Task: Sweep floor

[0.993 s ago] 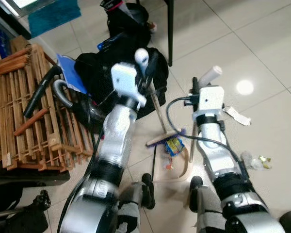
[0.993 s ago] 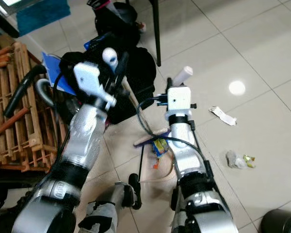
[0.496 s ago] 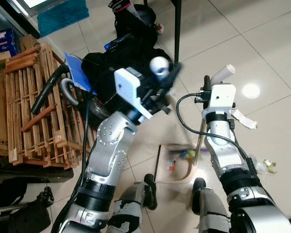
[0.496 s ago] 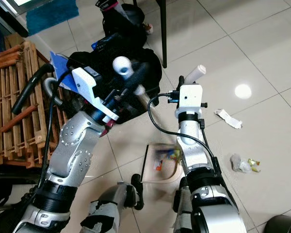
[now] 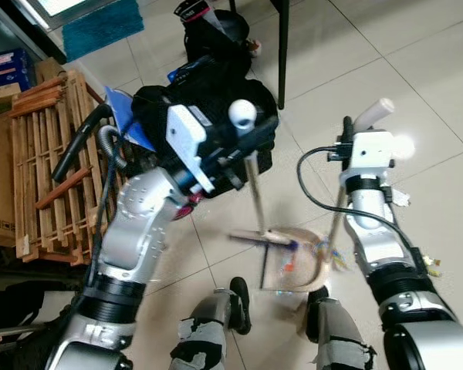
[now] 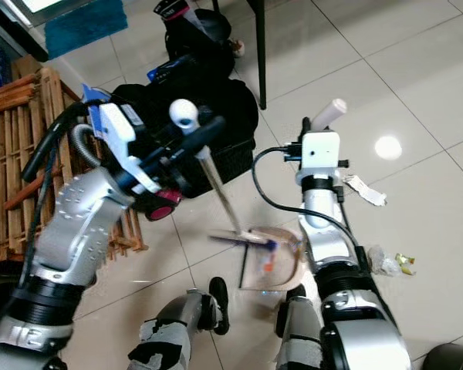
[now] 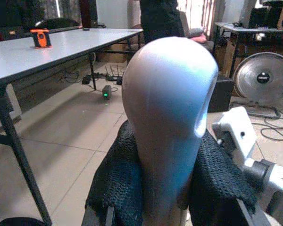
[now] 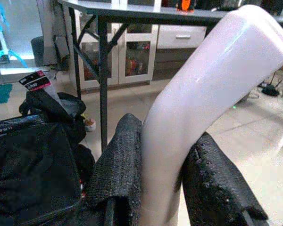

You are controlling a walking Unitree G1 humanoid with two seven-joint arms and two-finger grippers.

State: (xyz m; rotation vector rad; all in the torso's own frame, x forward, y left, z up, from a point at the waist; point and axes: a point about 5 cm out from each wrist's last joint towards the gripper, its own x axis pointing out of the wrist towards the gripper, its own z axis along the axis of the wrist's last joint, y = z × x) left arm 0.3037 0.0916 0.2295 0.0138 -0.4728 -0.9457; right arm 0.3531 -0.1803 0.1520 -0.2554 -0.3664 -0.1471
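Looking down past both arms, you are seeing the left gripper [image 7: 166, 188] clamping its two black fingers [image 7: 114, 188] on the white-capped handle of the broom [image 6: 216, 196], whose blurred head is swinging over the edge of the dustpan [image 6: 272, 262], just ahead of the robot's feet. The right gripper [image 8: 161, 188] is pinching the dustpan handle [image 8: 205, 103] between its pads, with the pan sitting on the floor directly below. Small coloured scraps are resting inside the pan; their number is too blurred to count. Two pieces of litter are lying on the floor to the right of the right arm: a white paper strip [image 6: 364, 190] and a crumpled wrapper [image 6: 387, 262], the latter partly cut off by the forearm. Crowding the left side, one black bag [image 6: 216, 116] is standing close behind the broom shaft, one vacuum hose [image 5: 81, 142] is draped beside it, and one stack of wooden slats [image 5: 38, 166] is leaning further left. One dark table leg [image 6: 256, 50] is standing behind the bag. The right wrist view is showing a table [image 8: 146, 12] and cabinets beyond; the left wrist view is showing one fan [image 7: 262, 80] and a long table [image 7: 47, 47].
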